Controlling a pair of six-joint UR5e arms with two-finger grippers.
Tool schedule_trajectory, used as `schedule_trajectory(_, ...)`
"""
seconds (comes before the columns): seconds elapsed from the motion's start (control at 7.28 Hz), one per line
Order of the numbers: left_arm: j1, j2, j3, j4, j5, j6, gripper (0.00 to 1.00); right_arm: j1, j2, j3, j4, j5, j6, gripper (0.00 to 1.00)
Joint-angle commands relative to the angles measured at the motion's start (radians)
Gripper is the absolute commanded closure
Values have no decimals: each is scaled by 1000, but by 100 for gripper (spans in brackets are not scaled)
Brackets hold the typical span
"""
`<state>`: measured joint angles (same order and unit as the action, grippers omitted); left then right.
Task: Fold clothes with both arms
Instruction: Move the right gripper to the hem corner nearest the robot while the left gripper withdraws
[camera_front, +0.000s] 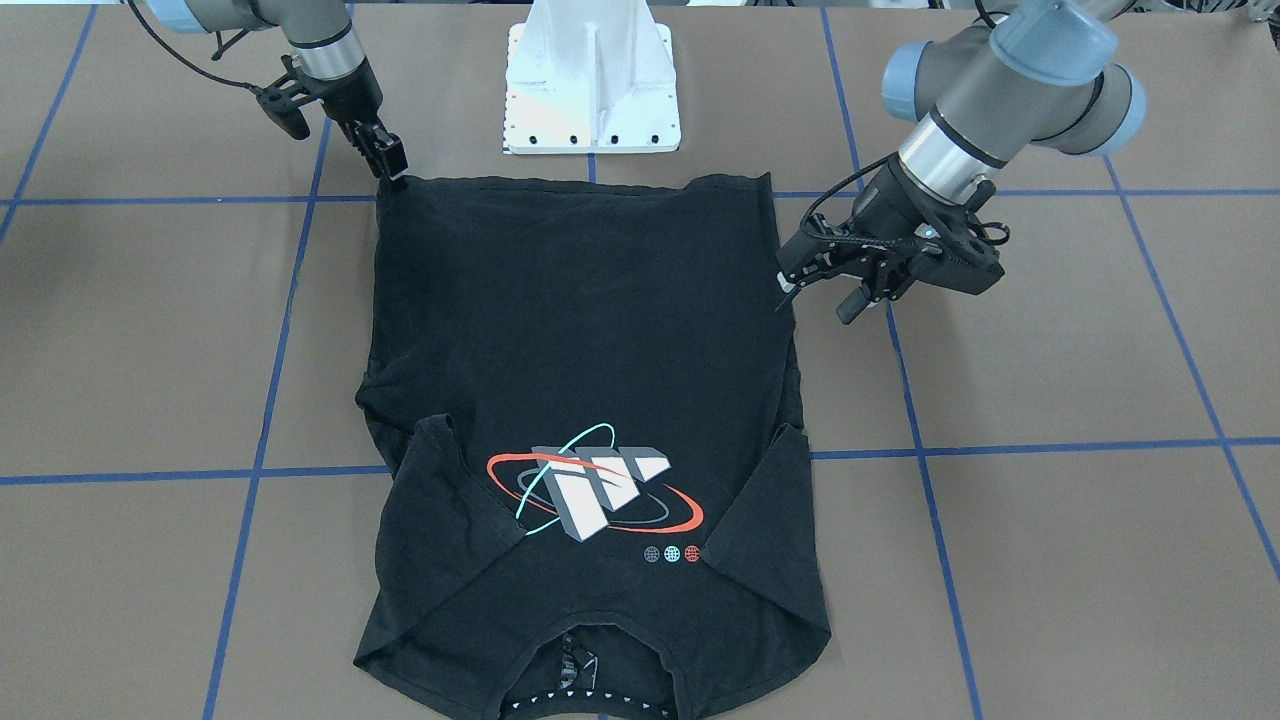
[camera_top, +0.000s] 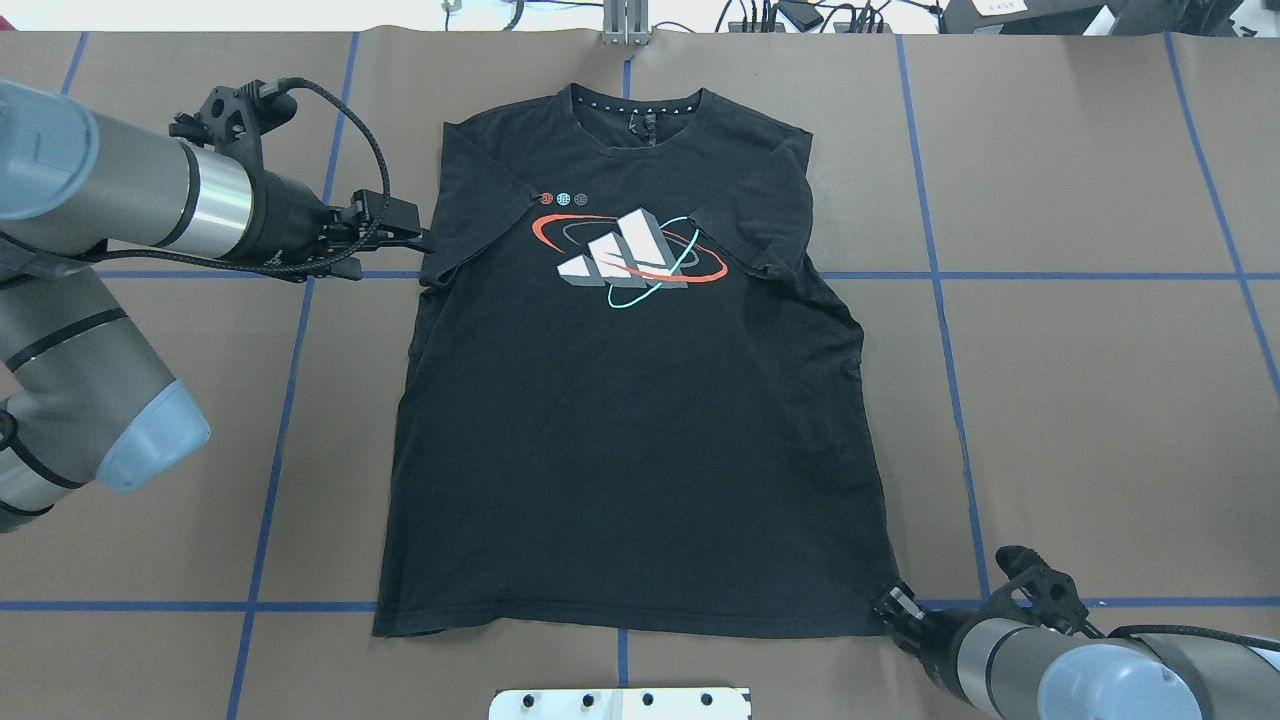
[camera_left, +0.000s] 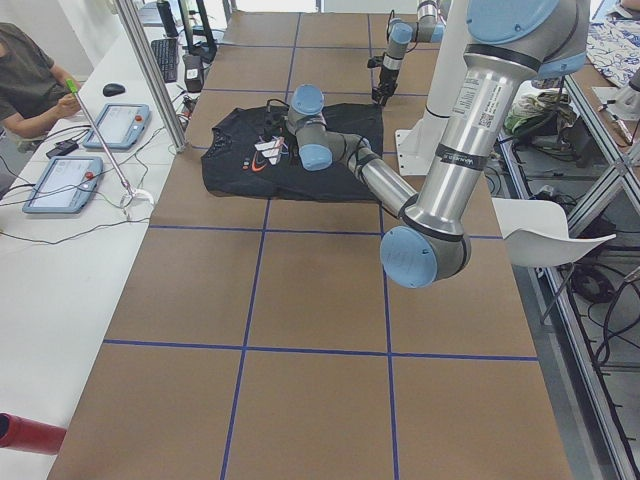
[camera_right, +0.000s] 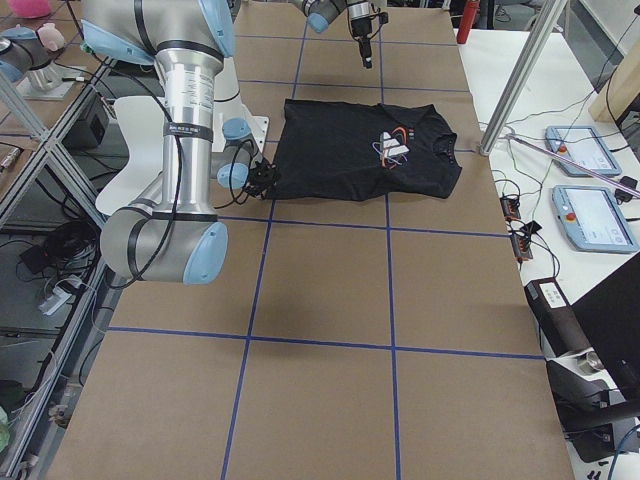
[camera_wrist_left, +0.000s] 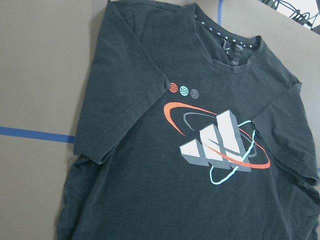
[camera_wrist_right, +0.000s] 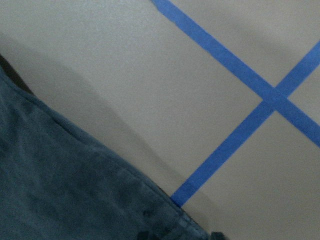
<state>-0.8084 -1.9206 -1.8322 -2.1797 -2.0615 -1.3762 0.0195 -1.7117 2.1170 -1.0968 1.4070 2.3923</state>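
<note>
Brown table (camera_top: 1100, 400): one T-shirt (camera_top: 640, 430), two grippers.
Left gripper (camera_top: 420, 240) by sleeve (camera_top: 470, 205), right gripper (camera_top: 895, 603) at hem corner (camera_top: 872, 618); the left is empty, we can't tell the right's grip.

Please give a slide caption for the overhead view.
Black T-shirt flat on table; left gripper at a sleeve, right gripper at a hem corner.

Bright, even light from above, soft shadows on the table (camera_front: 1050, 380). The right wrist view is blurred, grainy; the T-shirt (camera_wrist_right: 75, 190) looks washed-out blue there.
</note>
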Motion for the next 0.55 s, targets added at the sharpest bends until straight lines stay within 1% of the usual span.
schedule_trajectory(0.0,8,3,1,1,4,-1,1,10,0,1,0,1,-1,100)
schedule_trajectory(0.27,9,5,-1,3,9,-7,1,20,1,20,0,7,-1,100)
schedule_trajectory(0.41,21,59,-33,23,35,-53,1,31,-11,49,0,9,-1,100)
